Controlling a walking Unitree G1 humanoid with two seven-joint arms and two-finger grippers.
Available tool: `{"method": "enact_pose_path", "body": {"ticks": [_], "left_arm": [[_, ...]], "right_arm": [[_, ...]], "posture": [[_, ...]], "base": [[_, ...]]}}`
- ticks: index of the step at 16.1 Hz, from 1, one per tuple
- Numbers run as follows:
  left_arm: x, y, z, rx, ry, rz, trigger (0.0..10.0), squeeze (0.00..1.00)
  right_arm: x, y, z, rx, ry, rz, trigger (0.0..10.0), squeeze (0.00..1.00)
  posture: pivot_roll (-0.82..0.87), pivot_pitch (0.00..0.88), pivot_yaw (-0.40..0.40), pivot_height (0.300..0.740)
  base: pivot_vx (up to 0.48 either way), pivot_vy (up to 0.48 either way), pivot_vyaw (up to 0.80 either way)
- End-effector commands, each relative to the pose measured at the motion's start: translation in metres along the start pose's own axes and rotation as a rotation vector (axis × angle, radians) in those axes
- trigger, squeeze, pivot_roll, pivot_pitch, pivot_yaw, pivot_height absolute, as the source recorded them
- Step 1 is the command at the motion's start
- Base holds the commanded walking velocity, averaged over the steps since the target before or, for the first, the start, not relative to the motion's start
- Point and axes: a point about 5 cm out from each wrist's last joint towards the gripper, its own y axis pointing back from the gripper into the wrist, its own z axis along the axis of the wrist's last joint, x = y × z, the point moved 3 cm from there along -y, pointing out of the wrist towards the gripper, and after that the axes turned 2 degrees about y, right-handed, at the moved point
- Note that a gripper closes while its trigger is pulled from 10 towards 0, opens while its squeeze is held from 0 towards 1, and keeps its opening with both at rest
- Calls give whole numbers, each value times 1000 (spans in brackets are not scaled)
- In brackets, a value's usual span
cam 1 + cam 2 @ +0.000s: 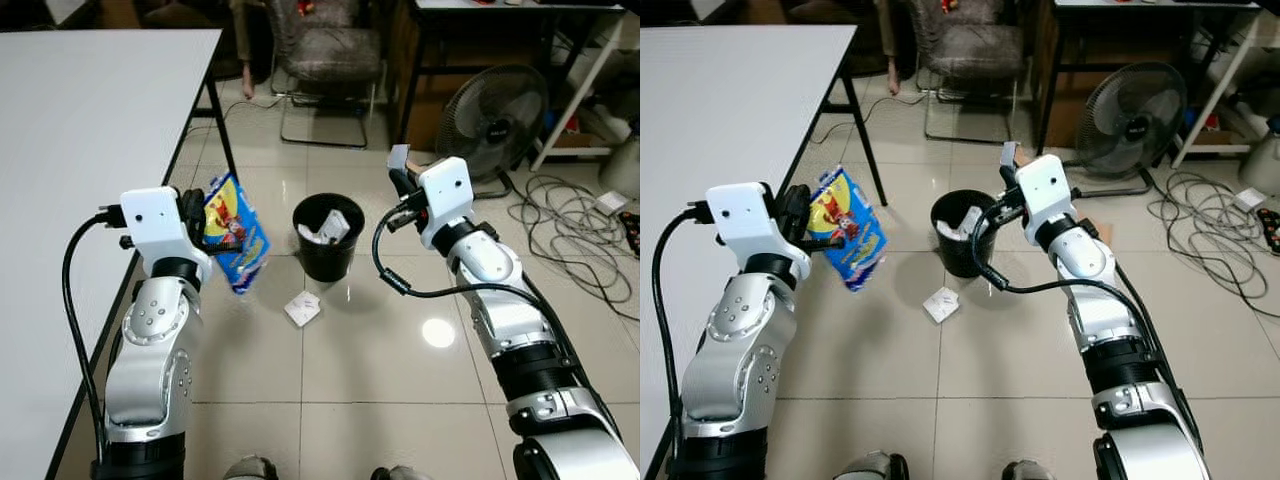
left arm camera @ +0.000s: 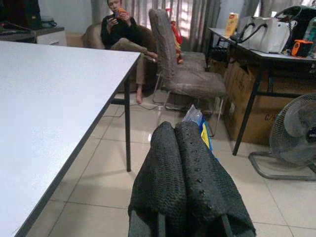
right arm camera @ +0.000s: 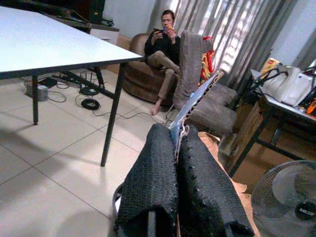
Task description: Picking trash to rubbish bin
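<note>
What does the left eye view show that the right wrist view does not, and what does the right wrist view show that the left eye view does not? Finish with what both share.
Left eye view: the left gripper pinches a blue snack packet beside the white table; a black bin with paper inside stands on the floor, with a white scrap lying just in front of it.

Right wrist view: a person sits on a brown sofa, and white bags stand on a desk.

Both: the right gripper shut on a flat card piece, a fan, and the grey chair.

Head cameras look down; wrist cameras face the room.
</note>
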Motion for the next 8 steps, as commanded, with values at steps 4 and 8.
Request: {"method": "enact_pose_path", "body": {"ticks": [4, 8], "left_arm": [[1, 1, -1, 11, -21, 0, 0, 0], [3, 1, -2, 12, -25, 5, 0, 0]], "right_arm": [[-3, 0, 5, -13, -5, -11, 10000, 0], [-5, 1, 4, -10, -2, -15, 10000, 0]], "posture": [[-63, 117, 21, 740], [-61, 118, 21, 740]], "base": [[461, 0, 0], [480, 0, 0]]}}
